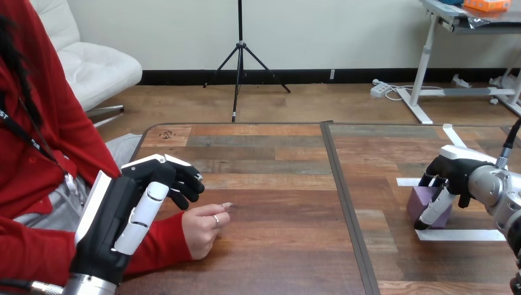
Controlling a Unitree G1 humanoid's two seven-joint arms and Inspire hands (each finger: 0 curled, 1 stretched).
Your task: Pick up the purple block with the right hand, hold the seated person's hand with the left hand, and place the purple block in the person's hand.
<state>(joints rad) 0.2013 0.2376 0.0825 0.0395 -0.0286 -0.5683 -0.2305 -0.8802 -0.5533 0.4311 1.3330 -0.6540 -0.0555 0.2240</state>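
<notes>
Wood-plank table (pixel 276 246) is seen across the whole lower view, split by a dark seam. At the view's left the left hand (pixel 123 215) is raised above the table edge, fingers curled over with nothing in them. It is just beside and above the person's hand (pixel 203 230), and no grasp on that hand is seen. The person's hand is rested on the table, loosely closed, palm not turned up.

At the far right the right hand (pixel 458 172) is set over the purple block (pixel 421 203), fingers bent over its top and one down its front face. The hold looks closed on it, though contact on the hidden far side cannot be confirmed. The block is resting on the table inside white tape (pixel 467 235) marks, not lifted yet.

The block is judged light, stiff and flat-faced, probably foam or wood, not fragile. It is best pinched on two opposite side faces, near mid-height, so it cannot be twisted out.
</notes>
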